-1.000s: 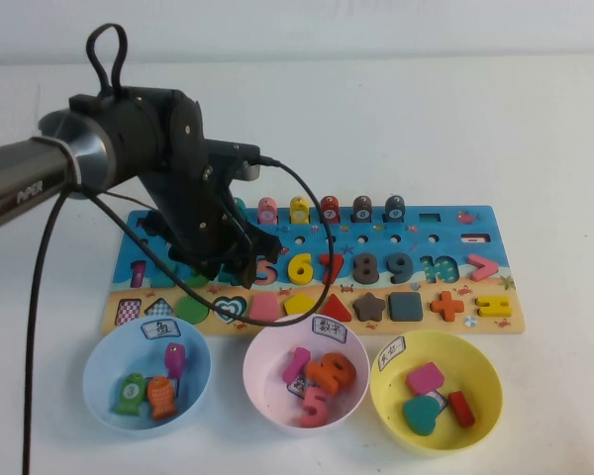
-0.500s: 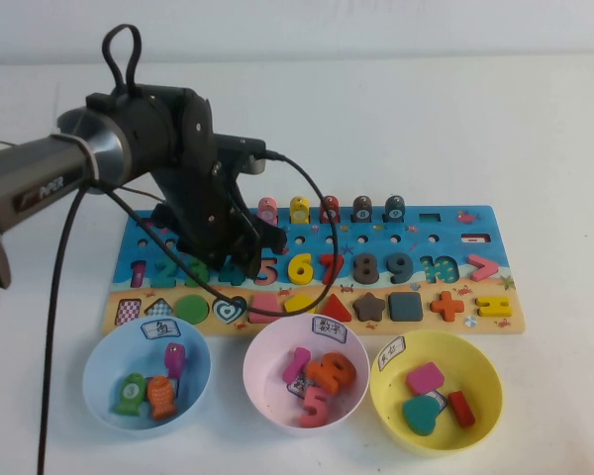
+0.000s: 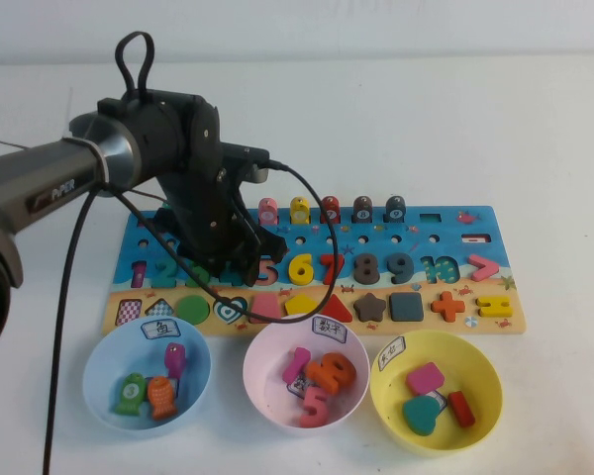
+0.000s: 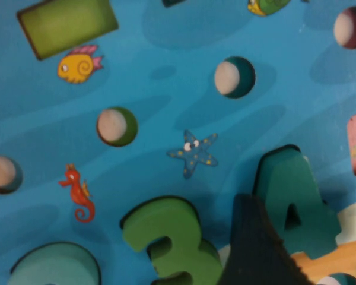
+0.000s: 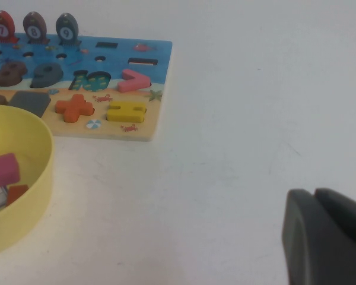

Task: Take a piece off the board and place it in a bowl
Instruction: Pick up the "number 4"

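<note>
My left gripper (image 3: 240, 259) hangs low over the left part of the board (image 3: 416, 240), right above the number row. Through my left wrist camera, the teal-green "4" (image 4: 296, 205) sits in its slot directly beneath me, with one dark fingertip (image 4: 256, 249) coming down just beside it, on the side of the green "3" (image 4: 172, 237). My other finger barely shows at the picture's edge on the far side of the "4". The two fingers stand apart with the piece between them, so my jaws are spread and not yet closed on anything. From the high view my own wrist hides the "4".

The pink bowl (image 3: 264, 388) lies near my gripper, on the robot's side of the board and a little toward my right arm's side, already holding some number pieces. The light blue bowl (image 3: 101, 386) sits beside it further to my left, and the yellow bowl (image 3: 480, 371) further to my right.

My right gripper (image 5: 326, 237) rests off over bare table, well apart from the board, past the board's right end; its fingers are closed.
</note>
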Controlling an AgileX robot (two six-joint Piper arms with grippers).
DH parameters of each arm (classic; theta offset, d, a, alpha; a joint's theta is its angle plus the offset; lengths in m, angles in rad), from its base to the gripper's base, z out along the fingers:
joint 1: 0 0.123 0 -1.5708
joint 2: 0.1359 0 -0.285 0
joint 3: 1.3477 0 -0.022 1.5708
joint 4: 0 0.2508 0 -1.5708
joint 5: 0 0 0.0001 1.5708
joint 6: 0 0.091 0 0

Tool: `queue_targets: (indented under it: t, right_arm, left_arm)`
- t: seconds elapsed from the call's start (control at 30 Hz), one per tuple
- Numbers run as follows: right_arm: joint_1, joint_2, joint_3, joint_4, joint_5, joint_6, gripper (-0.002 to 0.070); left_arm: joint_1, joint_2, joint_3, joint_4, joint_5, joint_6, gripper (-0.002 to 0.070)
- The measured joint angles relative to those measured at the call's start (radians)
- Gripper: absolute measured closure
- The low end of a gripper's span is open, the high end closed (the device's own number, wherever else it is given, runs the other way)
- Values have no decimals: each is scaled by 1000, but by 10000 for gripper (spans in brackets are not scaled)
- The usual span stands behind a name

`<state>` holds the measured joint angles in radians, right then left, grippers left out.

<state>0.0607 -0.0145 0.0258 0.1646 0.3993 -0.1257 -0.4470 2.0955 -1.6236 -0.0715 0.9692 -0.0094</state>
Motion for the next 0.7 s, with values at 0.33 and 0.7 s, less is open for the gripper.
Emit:
queue_targets:
  t: [0.33,0.7]
  right_arm:
    - [0,0,0,0,0,0,695]
    - [0,0,0,0,0,0,695]
  left_arm:
    - [-2,5,-6,15,7,0,442]
    - [-2,5,-6,17,7,0,445]
